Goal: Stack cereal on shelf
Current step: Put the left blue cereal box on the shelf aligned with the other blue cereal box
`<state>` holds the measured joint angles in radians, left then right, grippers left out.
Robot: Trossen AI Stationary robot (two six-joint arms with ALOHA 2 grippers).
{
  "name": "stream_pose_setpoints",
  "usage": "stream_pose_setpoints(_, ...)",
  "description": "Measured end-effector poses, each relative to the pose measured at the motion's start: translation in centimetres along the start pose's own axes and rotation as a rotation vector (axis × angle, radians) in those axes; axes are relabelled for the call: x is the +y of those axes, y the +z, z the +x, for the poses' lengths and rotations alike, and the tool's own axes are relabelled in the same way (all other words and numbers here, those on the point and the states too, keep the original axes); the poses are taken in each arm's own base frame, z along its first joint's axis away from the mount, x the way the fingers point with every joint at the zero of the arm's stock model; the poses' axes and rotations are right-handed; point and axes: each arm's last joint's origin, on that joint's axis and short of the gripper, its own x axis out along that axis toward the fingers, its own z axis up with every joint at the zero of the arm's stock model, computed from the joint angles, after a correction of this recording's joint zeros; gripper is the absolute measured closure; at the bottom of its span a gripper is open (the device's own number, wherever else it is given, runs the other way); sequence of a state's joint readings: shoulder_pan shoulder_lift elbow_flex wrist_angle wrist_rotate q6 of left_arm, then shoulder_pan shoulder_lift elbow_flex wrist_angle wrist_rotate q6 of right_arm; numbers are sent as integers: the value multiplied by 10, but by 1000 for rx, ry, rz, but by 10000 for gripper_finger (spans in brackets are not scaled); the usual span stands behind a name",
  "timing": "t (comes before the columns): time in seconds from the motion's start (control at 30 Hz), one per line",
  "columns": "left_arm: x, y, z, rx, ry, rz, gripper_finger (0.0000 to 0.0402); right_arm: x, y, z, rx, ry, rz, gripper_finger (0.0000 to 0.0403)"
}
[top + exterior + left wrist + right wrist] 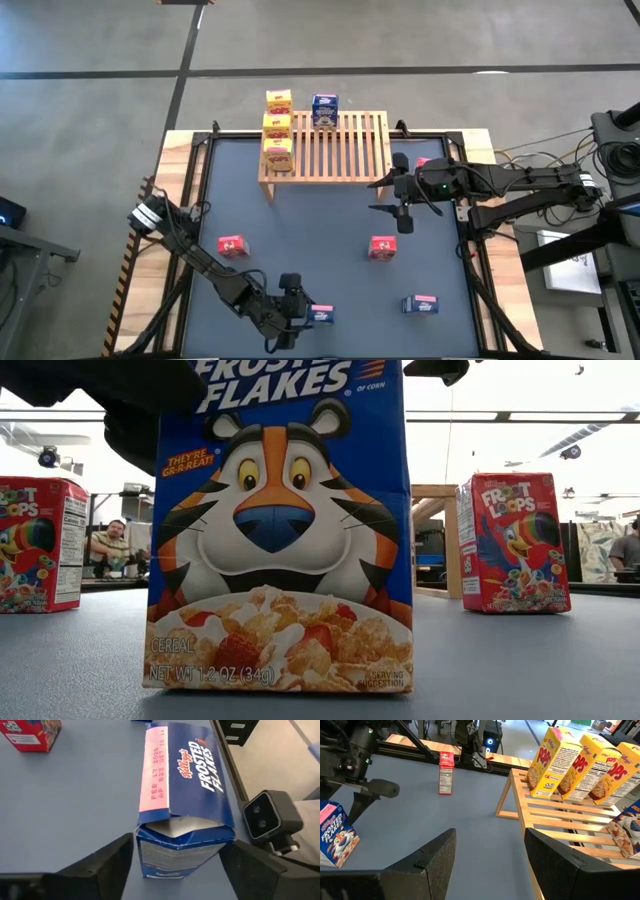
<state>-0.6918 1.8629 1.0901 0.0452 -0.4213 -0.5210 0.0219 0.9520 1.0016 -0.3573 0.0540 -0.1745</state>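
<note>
The left hand (177, 862) is spread wide around a blue cardboard Frosted Flakes box (182, 800) standing upright on the matte blue counter (75, 805). The right hand (490, 857) hangs unclenched beside the slatted wooden shelf (560, 820).

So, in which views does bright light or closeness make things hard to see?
Low view: the blue cereal box stands so near that it fills the picture, and the room behind is washed out by backlight. Left wrist view: the left gripper frames that box sharply. High view: even light, soft shadows under the shelf.
</note>
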Motion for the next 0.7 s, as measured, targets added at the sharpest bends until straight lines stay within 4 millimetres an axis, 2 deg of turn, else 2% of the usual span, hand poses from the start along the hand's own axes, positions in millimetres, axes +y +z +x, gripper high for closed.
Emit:
stream_pose_setpoints(0.37,1,1,0,-5,10,12,243,0,0,0,0,0,0,177)
stream_pose_setpoints(0.53,2,7,-4,-17,7,35,259,0,0,0,0,0,-2,177)
stream_pose_setpoints(0.7,8,29,-24,-73,1,91,255,0,0,0,-1,-1,-5,177)
